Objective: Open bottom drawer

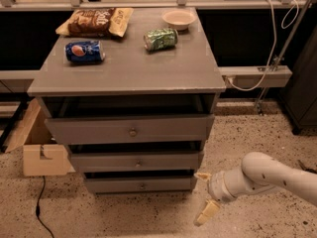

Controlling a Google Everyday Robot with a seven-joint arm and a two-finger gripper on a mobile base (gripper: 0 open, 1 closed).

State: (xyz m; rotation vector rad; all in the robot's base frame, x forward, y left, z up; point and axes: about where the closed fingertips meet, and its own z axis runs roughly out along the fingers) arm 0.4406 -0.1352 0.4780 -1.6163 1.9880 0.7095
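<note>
The bottom drawer [140,185] is the narrowest grey front of three, low on the grey cabinet, with a small round knob [142,186] at its centre. It looks shut or nearly shut. My gripper [204,195] hangs at the end of the white arm [262,175], low and just to the right of the bottom drawer's right end, apart from it. Its two cream fingers [206,212] are spread open and hold nothing.
The mid drawer [137,161] and top drawer [132,130] sit above. On the cabinet top [129,68] lie a blue can [84,51], a green can [160,38], a chip bag [94,21] and a bowl [179,18]. A cardboard box [37,143] stands at left on the speckled floor.
</note>
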